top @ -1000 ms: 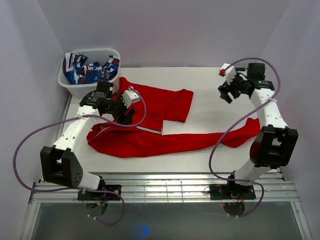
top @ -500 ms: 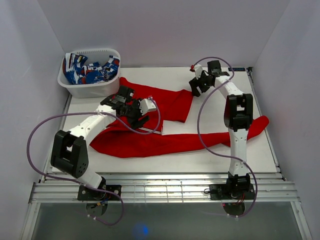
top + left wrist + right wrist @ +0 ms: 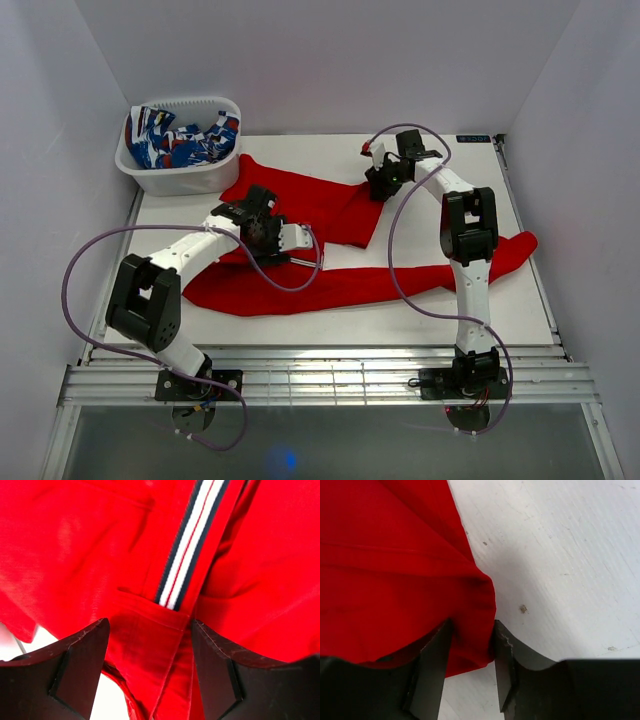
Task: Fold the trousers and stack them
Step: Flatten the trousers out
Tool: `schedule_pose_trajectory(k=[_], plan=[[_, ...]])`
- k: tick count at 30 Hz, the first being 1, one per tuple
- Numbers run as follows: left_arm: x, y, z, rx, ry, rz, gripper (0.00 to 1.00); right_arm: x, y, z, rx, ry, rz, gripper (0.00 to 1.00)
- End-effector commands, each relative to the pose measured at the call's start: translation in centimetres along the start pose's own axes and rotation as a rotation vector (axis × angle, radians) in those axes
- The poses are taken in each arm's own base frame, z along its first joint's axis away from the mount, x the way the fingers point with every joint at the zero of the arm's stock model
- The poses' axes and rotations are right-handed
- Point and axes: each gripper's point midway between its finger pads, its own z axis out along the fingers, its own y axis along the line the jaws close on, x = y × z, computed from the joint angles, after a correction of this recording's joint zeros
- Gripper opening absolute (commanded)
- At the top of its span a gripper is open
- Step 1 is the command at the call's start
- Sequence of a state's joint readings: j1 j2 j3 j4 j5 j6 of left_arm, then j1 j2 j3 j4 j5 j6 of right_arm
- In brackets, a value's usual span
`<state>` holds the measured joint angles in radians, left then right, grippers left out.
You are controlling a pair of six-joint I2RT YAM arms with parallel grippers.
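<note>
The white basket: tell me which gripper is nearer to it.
Left. The left gripper sits over the trousers, in front and to the right of the basket; the right gripper is farther right, at the trousers' far hem corner.

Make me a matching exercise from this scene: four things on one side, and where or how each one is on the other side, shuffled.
Things:
1. trousers
2. patterned cloth
3. left end effector
4. right end effector

Place or state:
A. in the white basket
B. open over the striped seam
C. spread on the table
D. closing on a red fabric edge

Pairs: 1-C, 2-A, 3-B, 4-D
</note>
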<state>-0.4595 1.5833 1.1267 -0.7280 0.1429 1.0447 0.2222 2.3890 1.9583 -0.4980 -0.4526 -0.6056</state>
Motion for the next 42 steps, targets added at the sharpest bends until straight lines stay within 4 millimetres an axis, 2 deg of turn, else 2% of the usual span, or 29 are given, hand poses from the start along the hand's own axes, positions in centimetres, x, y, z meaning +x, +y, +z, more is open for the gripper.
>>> schedule_pose_trajectory(k=[1, 3, 4, 5, 8, 11, 12, 13, 14, 16, 18, 19, 21, 23, 24, 25, 26, 27, 28, 29, 30, 32, 34, 35, 37, 38, 40, 41, 42], plan=[[1.6, 0.4, -0.9, -0.043, 0.073, 0.076, 0.76, 1.3, 2.7, 0.2, -0.112, 0.024, 0.079, 0.41], [2.1, 1.2, -0.7, -0.103, 0.090, 0.086, 0.73, 0.9, 3.4, -0.1, -0.143, 0.014, 0.093, 0.28], [2.5, 1.6, -0.6, -0.130, 0.111, 0.086, 0.71, 0.5, 3.4, -0.4, -0.144, 0.006, 0.091, 0.13], [2.6, 2.0, -0.4, -0.159, 0.115, 0.094, 0.69, 0.3, 3.5, -0.7, -0.145, 0.002, 0.090, 0.08], [2.2, 3.6, -1.2, -0.242, 0.103, 0.077, 0.55, 0.0, 3.4, -2.0, -0.129, -0.006, 0.077, 0.08], [1.3, 4.7, -2.5, -0.281, 0.063, 0.028, 0.34, -0.2, 2.8, -3.9, -0.101, -0.016, 0.077, 0.08], [0.6, 5.6, -3.4, -0.312, 0.038, -0.013, 0.26, -0.2, 2.5, -4.5, -0.089, -0.020, 0.079, 0.08], [0.5, 6.1, -4.0, -0.331, 0.026, -0.041, 0.10, -0.9, 2.2, -5.6, -0.072, -0.038, 0.070, 0.08], [0.1, 6.6, -5.0, -0.357, -0.001, -0.063, 0.02, -0.5, 1.6, -6.3, -0.059, -0.039, 0.086, 0.08], [-0.4, 7.5, -6.6, -0.398, -0.048, -0.134, 0.00, -1.2, 0.9, -8.4, -0.022, -0.060, 0.080, 0.08], [-0.2, 8.6, -8.8, -0.454, -0.086, -0.210, 0.00, -0.6, -0.3, -10.2, 0.015, -0.067, 0.098, 0.08], [0.0, 8.8, -9.4, -0.451, -0.127, -0.292, 0.00, -1.2, -0.6, -11.7, 0.039, -0.085, 0.090, 0.08], [0.2, 8.7, -10.4, -0.423, -0.183, -0.403, 0.00, -0.4, -1.5, -13.9, 0.076, -0.091, 0.106, 0.08], [1.6, 9.4, -12.1, -0.430, -0.229, -0.603, 0.00, -1.1, -1.8, -16.9, 0.125, -0.110, 0.081, 0.08], [1.5, 9.4, -12.8, -0.416, -0.280, -0.660, 0.00, -0.2, -2.4, -18.8, 0.156, -0.099, 0.078, 0.08], [3.1, 9.7, -13.5, -0.432, -0.288, -0.744, 0.00, -0.9, -2.0, -20.8, 0.186, -0.109, 0.048, 0.08], [3.5, 9.5, -13.7, -0.430, -0.313, -0.841, 0.00, -0.8, -2.1, -22.2, 0.213, -0.104, 0.030, 0.08], [3.7, 9.3, -14.3, -0.423, -0.350, -0.887, 0.00, -1.4, -1.6, -24.5, 0.261, -0.095, -0.029, 0.08], [5.1, 9.2, -14.5, -0.428, -0.355, -0.960, 0.00, -1.1, -1.0, -25.2, 0.274, -0.080, -0.049, 0.08], [5.5, 8.7, -14.2, -0.411, -0.367, -1.043, 0.00, -1.2, -0.6, -26.0, 0.289, -0.071, -0.077, 0.08], [6.8, 8.6, -14.4, -0.420, -0.369, -1.112, 0.00, -1.7, 0.0, -27.7, 0.326, -0.067, -0.111, 0.08], [8.9, 8.3, -14.3, -0.406, -0.381, -1.237, 0.00, -1.5, 1.0, -28.1, 0.340, -0.019, -0.162, 0.08], [11.1, 8.4, -14.6, -0.403, -0.416, -1.389, 0.00, -1.0, 0.7, -29.1, 0.408, 0.034, -0.185, 0.08], [11.9, 8.3, -14.0, -0.374, -0.417, -1.444, 0.00, -1.4, 1.4, -28.0, 0.399, 0.049, -0.223, 0.08], [13.8, 8.5, -13.9, -0.355, -0.429, -1.563, 0.00, -0.8, 1.1, -26.8, 0.419, 0.104, -0.235, 0.08], [14.5, 8.3, -12.9, -0.308, -0.419, -1.607, 0.00, -1.1, 1.9, -25.3, 0.392, 0.115, -0.253, 0.08], [16.0, 8.5, -12.7, -0.299, -0.410, -1.666, 0.00, -0.6, 2.7, -22.8, 0.339, 0.153, -0.250, 0.08], [16.6, 8.0, -11.3, -0.251, -0.377, -1.706, 0.00, -1.3, 4.1, -21.3, 0.301, 0.150, -0.262, 0.08], [17.0, 8.0, -11.0, -0.239, -0.363, -1.719, 0.00, -1.2, 4.7, -19.8, 0.278, 0.169, -0.262, 0.08]])
